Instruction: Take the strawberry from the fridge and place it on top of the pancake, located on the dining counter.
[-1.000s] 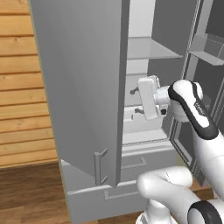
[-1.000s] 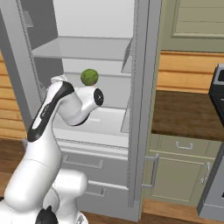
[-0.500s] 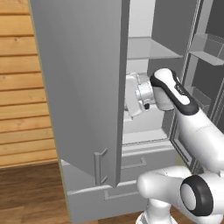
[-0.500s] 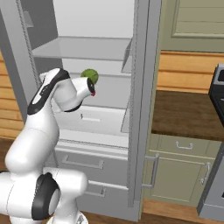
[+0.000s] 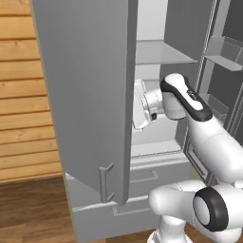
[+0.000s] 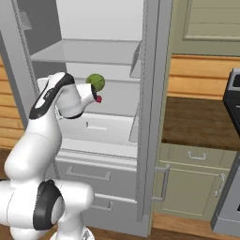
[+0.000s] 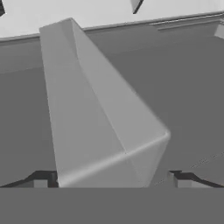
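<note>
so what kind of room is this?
A rendered home kitchen, it seems. An open grey fridge with shelves and a green fruit inside, a wood-top counter over green-grey cabinets, and what may be a stove edge at the right.

The strawberry [image 6: 99,99], tiny and red, lies on a shelf in the fridge [image 6: 101,51]. The grey fridge doors stand open.
</note>
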